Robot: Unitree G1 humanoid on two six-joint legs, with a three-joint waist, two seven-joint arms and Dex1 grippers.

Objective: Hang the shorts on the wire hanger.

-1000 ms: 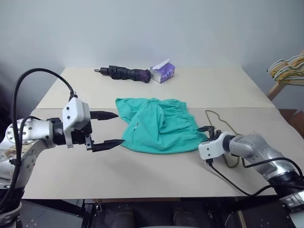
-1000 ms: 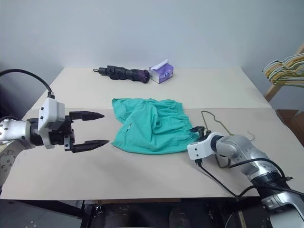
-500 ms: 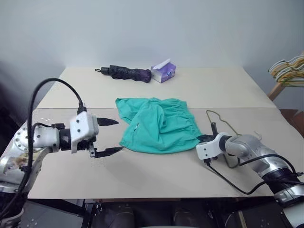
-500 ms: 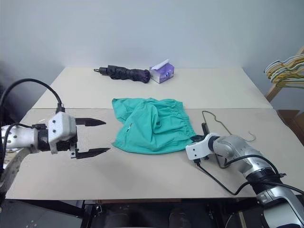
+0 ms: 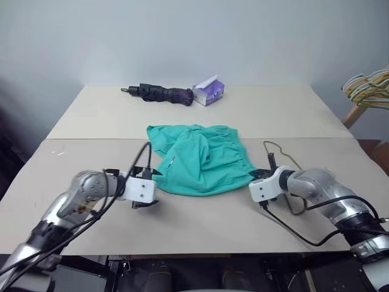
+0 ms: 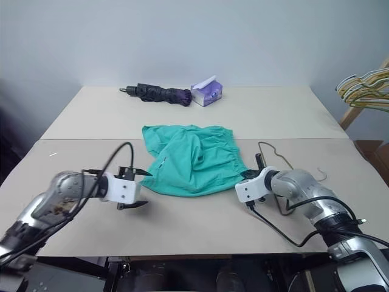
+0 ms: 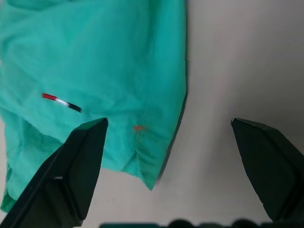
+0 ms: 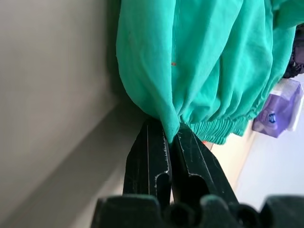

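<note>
Pale grey wall stands behind a beige bench (image 5: 200,225) made of two tops set edge to edge, with a seam running across between them. At the middle of the near top, partly crossing the seam, lie the teal-green soft fabric shorts with a gathered elastic waistband (image 5: 200,159), crumpled and flat on the surface. The right pincer (image 8: 172,137) is at the right edge of the shorts with its two black fingers pressed together on a pinched fold of the teal cloth, close by the gathered waistband. The left pincer (image 7: 168,156) sits low over the bench at the left near corner of the shorts, its two black fingers (image 7: 71,180) spread wide apart; in the left wrist view one finger lies over the cloth and the other over bare bench, with the hem corner between them and nothing gripped. A small striped label (image 7: 61,101) shows on the cloth there. The thin olive-gold wire hanger with a curved hook (image 5: 281,152) lies flat on the bench just right of the shorts, partly hidden behind the right arm. On the far top rest a dark folded umbrella (image 5: 159,93) and, just beside it on the right, a purple-and-white tissue packet (image 5: 208,92). Off the bench at the far right, a bunch of pale multicoloured hangers (image 5: 368,87) hangs on a wooden stand.
</note>
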